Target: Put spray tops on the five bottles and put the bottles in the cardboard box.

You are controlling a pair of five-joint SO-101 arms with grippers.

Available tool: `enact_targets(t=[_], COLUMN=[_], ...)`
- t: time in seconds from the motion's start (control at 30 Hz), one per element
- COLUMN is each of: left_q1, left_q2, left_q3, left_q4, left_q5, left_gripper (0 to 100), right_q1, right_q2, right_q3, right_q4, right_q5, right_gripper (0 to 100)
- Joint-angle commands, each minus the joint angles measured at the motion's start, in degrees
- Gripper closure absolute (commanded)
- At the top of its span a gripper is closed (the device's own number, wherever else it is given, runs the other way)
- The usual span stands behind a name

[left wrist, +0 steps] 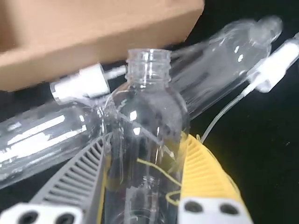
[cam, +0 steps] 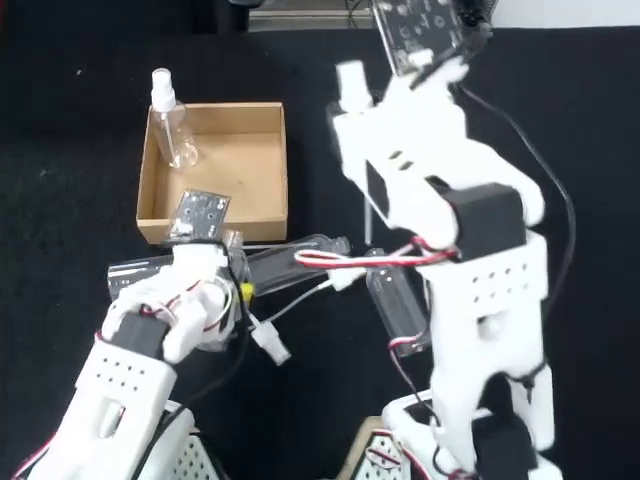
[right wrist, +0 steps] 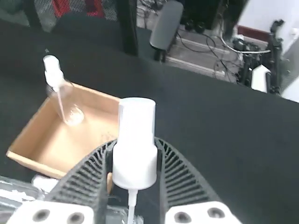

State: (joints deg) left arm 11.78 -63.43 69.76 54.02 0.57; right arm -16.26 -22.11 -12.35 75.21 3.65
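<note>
Black table [cam: 70,110], left wrist — uncapped bottle [left wrist: 145,126], right wrist — spray top [right wrist: 135,149]

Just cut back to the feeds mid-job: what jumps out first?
The right end effector grips a white spray top, held aloft. The left end effector clamps an uncapped clear bottle near the cardboard box, where one capped bottle stands in a corner.

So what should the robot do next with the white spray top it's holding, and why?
Probably lower the right pincer so the spray top and its thin tube slide into the open bottle. The left pincer grips that bottle and its neck is bare, with no top on it. The spray top is clamped well apart from it.
</note>
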Motion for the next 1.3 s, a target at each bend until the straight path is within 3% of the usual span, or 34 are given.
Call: enact_targets(t=[0.0,0.27,0.53,0.67,0.8,0.9,1.1,1.27], left_q1=[-0.3,-4.8,-4.2,-4.6,-4.3,-3.2,5.8,8.2], left_q2=[-12.7,-42.5,-38.2,-38.2,-37.4,-37.0,-37.7,-37.3], left_q3=[2.9,13.6,12.1,18.2,28.2,27.8,27.8,27.8], left_q4=[-0.2,0.4,-3.3,-14.2,-30.9,-32.1,-32.3,-32.2], left_q5=[0.2,0.2,0.2,0.2,0.5,0.7,0.5,0.5], left_gripper=[96,96,96,96,96,96,96,96], right_q1=[-1.5,-1.6,-3.8,-4.0,-3.9,-4.0,-4.0,-5.9], right_q2=[3.0,11.9,14.4,12.8,10.8,10.9,10.9,10.7], right_q3=[-8.6,-21.6,-22.9,-23.3,-22.2,-22.2,-22.1,-22.1], right_q4=[-1.7,-1.3,0.7,2.0,1.7,1.8,1.7,1.8], right_q5=[-1.0,-1.6,-4.7,-10.4,-12.7,-12.7,-12.7,-12.7], right_gripper=[98.8,98.8,98.8,98.8,98.7,98.7,98.6,98.5])
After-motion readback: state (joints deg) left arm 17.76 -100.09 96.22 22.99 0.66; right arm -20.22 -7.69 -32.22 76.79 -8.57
